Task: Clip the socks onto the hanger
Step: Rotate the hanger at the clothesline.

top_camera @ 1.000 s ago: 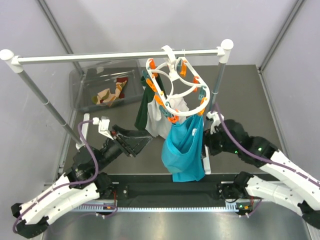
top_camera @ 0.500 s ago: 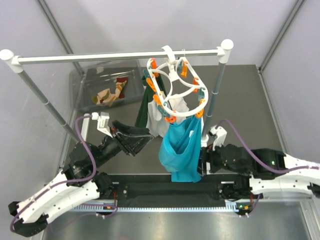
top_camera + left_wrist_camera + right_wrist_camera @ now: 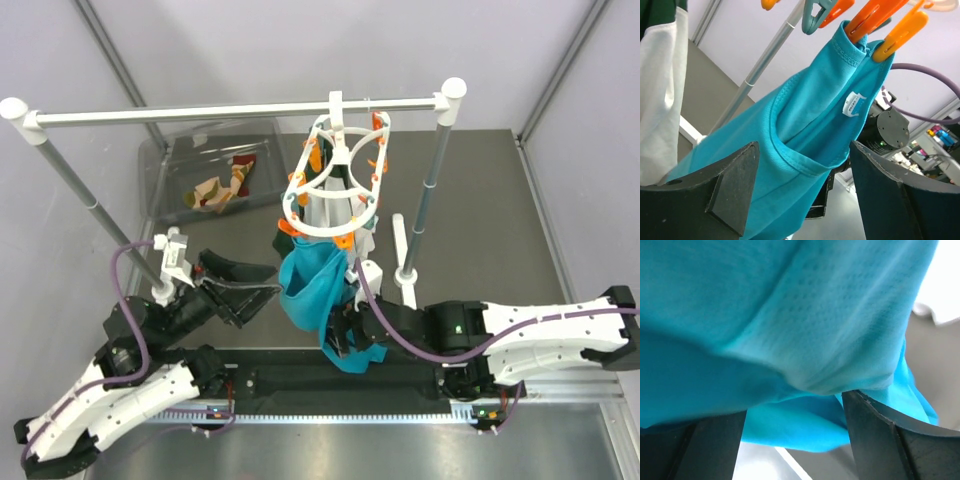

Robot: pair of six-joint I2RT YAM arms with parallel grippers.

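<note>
Socks binned, claws open
Clear plastic bin (image 3: 170,165) holds crumpled tan-and-red socks (image 3: 222,188); left claw (image 3: 238,287) gapes empty, right claw (image 3: 792,415) spreads under soft knit teal cloth (image 3: 310,290).

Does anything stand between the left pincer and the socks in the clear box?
Only the near wall of the clear box. The open left pincer is on this side of it and the socks lie inside. The teal cloth hangs off to the side.
</note>
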